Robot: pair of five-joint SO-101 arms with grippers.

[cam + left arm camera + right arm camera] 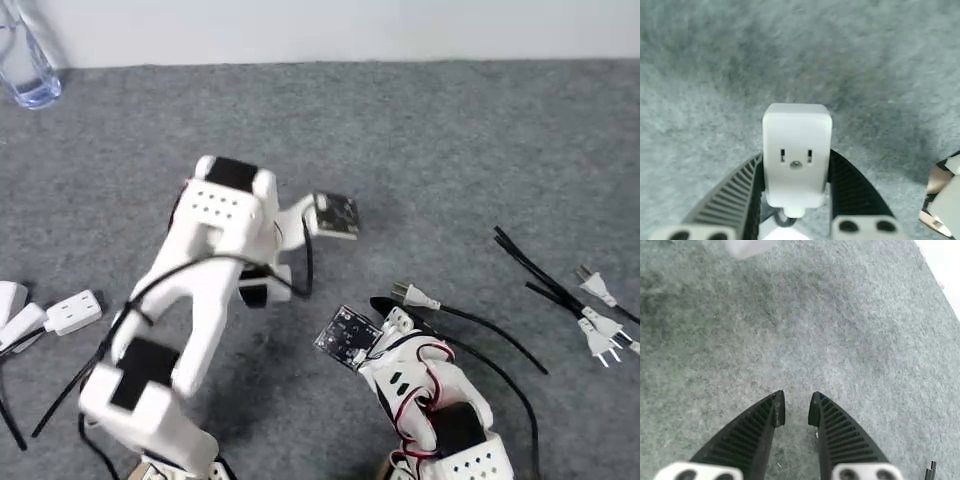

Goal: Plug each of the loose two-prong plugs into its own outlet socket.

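Left wrist view: boxy white socket (pixel 797 150)

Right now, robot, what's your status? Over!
Left hand shut on white outlet socket. Right hand open, empty. Nearest two-prong plug on grey mat beside right arm; more plugs farther off.

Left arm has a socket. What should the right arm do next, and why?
Probably shift the right tool over to the nearest plug and close on it. The right tool is open and empty above bare carpet, while the left tool grips a socket with its slots facing out, ready for a plug.
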